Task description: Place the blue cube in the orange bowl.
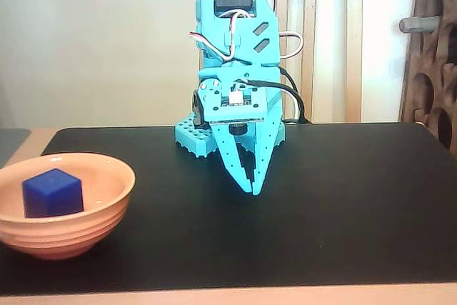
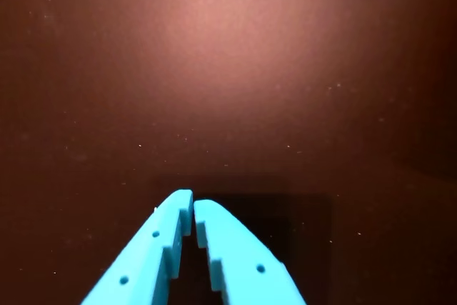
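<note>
Black tabletop (image 1: 343, 205), matte, pale wood edging along front and left edges. Orange bowl (image 1: 68, 230) sits at front-left corner. Turquoise arm base (image 1: 196, 137) stands mid-tabletop near back edge.

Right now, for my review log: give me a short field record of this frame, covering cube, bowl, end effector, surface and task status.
blue cube: inside the orange bowl, resting on its inner floor
orange bowl: upright on the black mat, left side of the fixed view
end effector: shut, empty, tips pointing down close to the mat, well right of the bowl
black mat: only the bowl and the arm on it
wrist view: fingertips together over bare mat
task status: appears complete
</note>
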{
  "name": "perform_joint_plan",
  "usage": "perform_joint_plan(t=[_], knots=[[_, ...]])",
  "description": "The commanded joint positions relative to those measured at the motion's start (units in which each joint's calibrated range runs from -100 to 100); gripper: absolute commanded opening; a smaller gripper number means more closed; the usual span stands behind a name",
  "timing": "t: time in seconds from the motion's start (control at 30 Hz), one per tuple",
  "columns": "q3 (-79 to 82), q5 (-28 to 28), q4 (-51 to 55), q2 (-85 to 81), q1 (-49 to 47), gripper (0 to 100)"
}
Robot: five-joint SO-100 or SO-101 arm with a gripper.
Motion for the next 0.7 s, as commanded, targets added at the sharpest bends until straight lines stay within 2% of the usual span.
perform_joint_plan(t=[0.0, 0.67], knots=[[0.5, 0.4, 0.5, -1.0, 0.5, 0], [0.5, 0.3, 0.5, -0.8, 0.4, 0]])
